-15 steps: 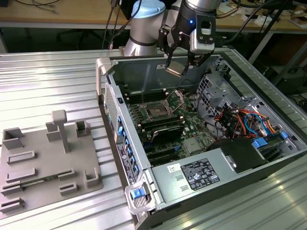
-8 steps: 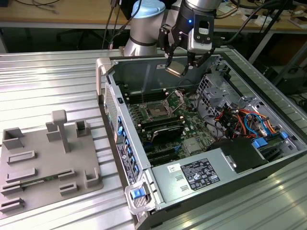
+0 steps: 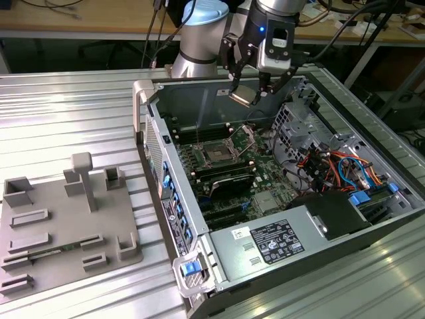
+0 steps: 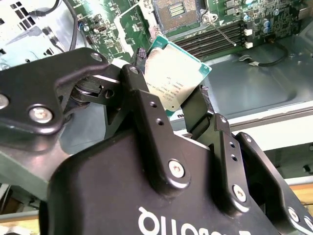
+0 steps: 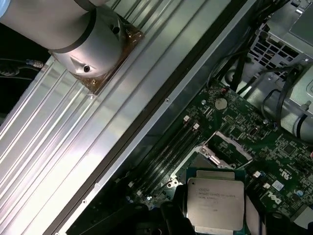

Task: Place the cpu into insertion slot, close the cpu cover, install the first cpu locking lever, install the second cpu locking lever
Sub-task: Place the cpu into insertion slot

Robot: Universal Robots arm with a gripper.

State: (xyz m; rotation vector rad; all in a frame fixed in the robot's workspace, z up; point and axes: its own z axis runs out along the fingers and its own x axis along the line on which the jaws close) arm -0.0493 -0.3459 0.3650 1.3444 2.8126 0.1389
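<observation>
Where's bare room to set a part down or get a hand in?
Bare: ribbed table beyond the grey fixture, on the exterior view's left of the case; another strip at that view's lower right. Crowded: cables inside the case, and the board beneath the gripper holding the cpu.

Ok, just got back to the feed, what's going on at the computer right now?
The arm's gripper is shut on the cpu, gripping it by its edges and holding it in the air over the open computer case. The insertion slot on the motherboard below is uncovered and empty, so the chip has not been placed yet.
</observation>
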